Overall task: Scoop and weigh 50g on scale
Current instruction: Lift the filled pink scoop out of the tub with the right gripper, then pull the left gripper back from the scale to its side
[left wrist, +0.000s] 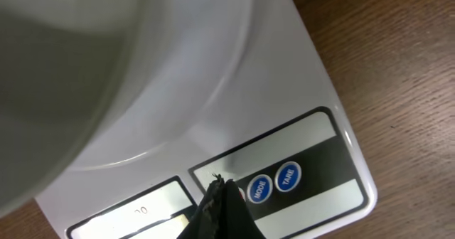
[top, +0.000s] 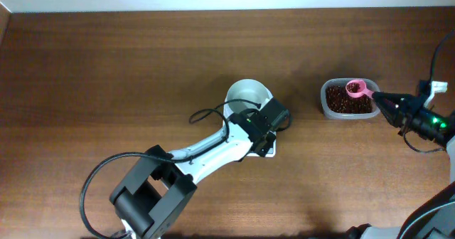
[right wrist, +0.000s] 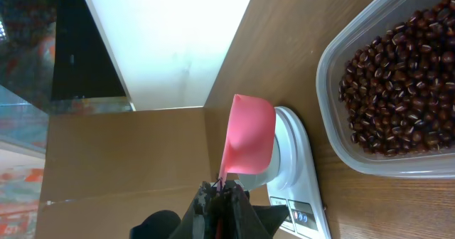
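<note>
left gripper (left wrist: 219,194): pinched closed, empty, tip at scale (left wrist: 306,82) buttons (left wrist: 274,182) - probably to zero it
right gripper (right wrist: 224,190): clamped on pink spoon (right wrist: 249,136) handle - held over beans (right wrist: 398,82), already loaded

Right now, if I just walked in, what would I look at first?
Probably the bright pink scoop, gripped by the shut right pincer over the clear tub of dark red beans at the table's right side. Next, the left pincer, shut, with its tip down at the round buttons of the white scale in the middle, which carries a white bowl.
</note>
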`<state>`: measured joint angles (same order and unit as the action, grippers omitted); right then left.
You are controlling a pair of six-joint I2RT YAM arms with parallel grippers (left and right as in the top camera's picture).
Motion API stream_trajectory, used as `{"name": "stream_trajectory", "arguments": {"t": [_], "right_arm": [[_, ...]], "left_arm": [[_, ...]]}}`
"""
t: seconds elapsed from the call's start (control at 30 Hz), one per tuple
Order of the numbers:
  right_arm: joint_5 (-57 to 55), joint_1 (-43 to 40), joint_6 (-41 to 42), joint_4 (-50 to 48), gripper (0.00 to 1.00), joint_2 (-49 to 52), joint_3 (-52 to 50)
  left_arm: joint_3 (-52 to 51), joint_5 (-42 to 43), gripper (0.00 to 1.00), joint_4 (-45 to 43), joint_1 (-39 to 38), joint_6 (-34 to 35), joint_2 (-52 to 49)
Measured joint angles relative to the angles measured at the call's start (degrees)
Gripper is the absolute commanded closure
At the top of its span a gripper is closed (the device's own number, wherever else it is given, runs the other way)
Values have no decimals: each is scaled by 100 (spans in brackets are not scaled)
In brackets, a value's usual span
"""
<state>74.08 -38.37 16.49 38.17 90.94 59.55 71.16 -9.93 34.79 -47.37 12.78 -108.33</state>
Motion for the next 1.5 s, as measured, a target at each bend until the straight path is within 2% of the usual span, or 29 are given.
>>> {"name": "stream_trajectory", "arguments": {"t": [1.5], "right_arm": [[0,-2,2,0,96,0,-2]], "left_arm": [[-319,-17,100,-306,-57,0,0]]}}
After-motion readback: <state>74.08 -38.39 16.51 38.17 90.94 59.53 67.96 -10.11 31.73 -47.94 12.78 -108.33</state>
